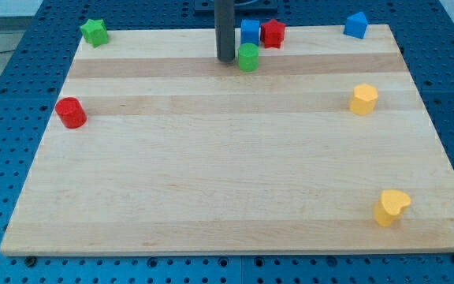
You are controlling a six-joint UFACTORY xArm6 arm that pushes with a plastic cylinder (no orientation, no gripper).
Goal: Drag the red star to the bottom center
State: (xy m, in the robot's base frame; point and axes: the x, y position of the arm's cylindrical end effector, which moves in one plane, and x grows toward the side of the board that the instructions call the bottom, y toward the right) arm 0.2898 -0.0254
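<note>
The red star (pixel 273 33) sits at the view's top edge of the wooden board (pixel 227 181), touching the right side of a blue block (pixel 249 31). A green round block (pixel 247 57) lies just below the blue block. My tip (pixel 226 59) stands at the view's top centre, right beside the green round block on its left, and to the lower left of the red star, apart from it.
A green star (pixel 94 31) is at the top left corner. A red cylinder (pixel 71 113) is at the left edge. A blue block (pixel 356 25) is at the top right. A yellow block (pixel 362 99) is at the right, a yellow heart (pixel 391 207) at the bottom right.
</note>
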